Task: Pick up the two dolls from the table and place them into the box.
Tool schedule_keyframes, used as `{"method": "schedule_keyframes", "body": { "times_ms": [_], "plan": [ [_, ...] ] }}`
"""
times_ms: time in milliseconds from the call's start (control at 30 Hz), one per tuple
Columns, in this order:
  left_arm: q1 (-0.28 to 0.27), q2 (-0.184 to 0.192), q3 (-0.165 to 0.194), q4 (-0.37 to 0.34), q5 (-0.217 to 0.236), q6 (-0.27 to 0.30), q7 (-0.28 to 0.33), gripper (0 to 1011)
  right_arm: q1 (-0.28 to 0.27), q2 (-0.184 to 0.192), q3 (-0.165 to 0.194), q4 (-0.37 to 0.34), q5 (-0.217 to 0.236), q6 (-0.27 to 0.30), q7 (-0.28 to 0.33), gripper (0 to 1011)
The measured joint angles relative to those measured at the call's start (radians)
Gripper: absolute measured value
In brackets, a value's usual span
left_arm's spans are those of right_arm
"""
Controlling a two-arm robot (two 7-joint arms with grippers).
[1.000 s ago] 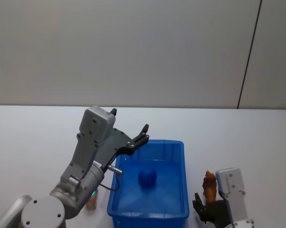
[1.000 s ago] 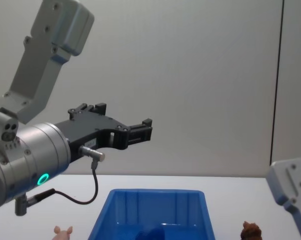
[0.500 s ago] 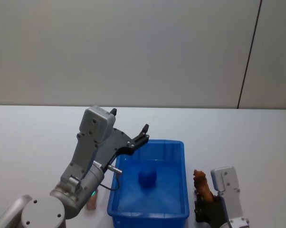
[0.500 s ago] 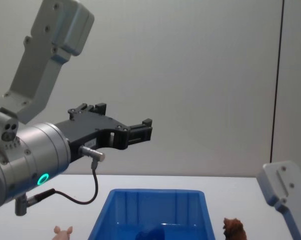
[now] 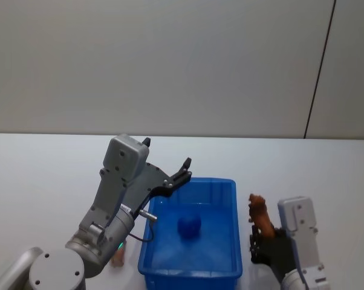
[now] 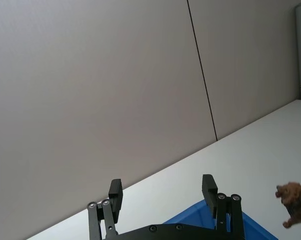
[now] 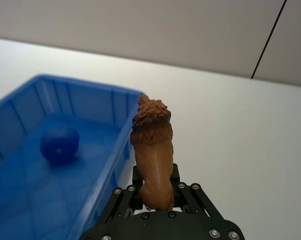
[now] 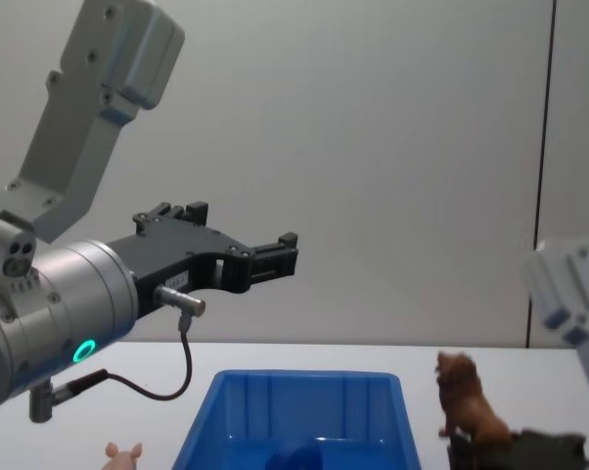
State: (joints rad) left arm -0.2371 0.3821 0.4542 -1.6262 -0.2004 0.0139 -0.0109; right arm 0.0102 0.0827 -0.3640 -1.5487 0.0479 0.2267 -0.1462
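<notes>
The blue box (image 5: 235,205) stands in front of me, with the rounded dark blue doll (image 5: 188,225) on its floor. The pale pink doll (image 5: 117,258) lies on the table just left of the box. My right gripper (image 5: 262,238) is shut on a brown lion-like doll (image 5: 258,215), holding it upright just right of the box's rim (image 7: 121,148), above the table. In the chest view this brown doll (image 8: 466,403) stands higher than the rim. My left gripper (image 5: 165,153) hangs open and empty above the box's far left corner.
The white table (image 5: 49,175) runs wide to the left and behind the box, up to a plain grey wall. A cable (image 8: 167,392) loops from my left wrist down near the box's left wall.
My right gripper has risen with the brown doll, after shifting a little toward the box. The left arm, the box and the other dolls have stayed put.
</notes>
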Motion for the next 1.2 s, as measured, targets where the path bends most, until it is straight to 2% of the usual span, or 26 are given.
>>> {"method": "schedule_keyframes", "body": {
  "times_ms": [233, 467, 700, 867, 1000, 1100, 1167, 1200],
  "plan": [
    [0.000, 0.000, 0.000, 0.000, 0.000, 0.000, 0.000, 1001, -0.010, 0.010, 0.004, -0.063, -0.013, -0.037, 0.020, 279],
    [0.000, 0.000, 0.000, 0.000, 0.000, 0.000, 0.000, 1001, -0.003, 0.016, 0.007, -0.096, -0.025, -0.061, 0.085, 279],
    [0.000, 0.000, 0.000, 0.000, 0.000, 0.000, 0.000, 1001, 0.018, 0.006, 0.002, -0.088, -0.040, -0.056, 0.147, 279],
    [0.000, 0.000, 0.000, 0.000, 0.000, 0.000, 0.000, 1001, 0.042, -0.011, -0.009, -0.055, -0.060, -0.037, 0.195, 281],
    [0.000, 0.000, 0.000, 0.000, 0.000, 0.000, 0.000, 1001, 0.062, -0.027, -0.018, -0.023, -0.075, -0.019, 0.226, 363],
    [0.000, 0.000, 0.000, 0.000, 0.000, 0.000, 0.000, 1001, 0.074, -0.037, -0.024, -0.002, -0.083, -0.004, 0.242, 490],
    [0.000, 0.000, 0.000, 0.000, 0.000, 0.000, 0.000, 1001, 0.080, -0.042, -0.027, 0.008, -0.088, 0.003, 0.249, 529],
    [0.000, 0.000, 0.000, 0.000, 0.000, 0.000, 0.000, 1001, 0.084, -0.046, -0.029, 0.016, -0.090, 0.008, 0.255, 588]
  ]
}}
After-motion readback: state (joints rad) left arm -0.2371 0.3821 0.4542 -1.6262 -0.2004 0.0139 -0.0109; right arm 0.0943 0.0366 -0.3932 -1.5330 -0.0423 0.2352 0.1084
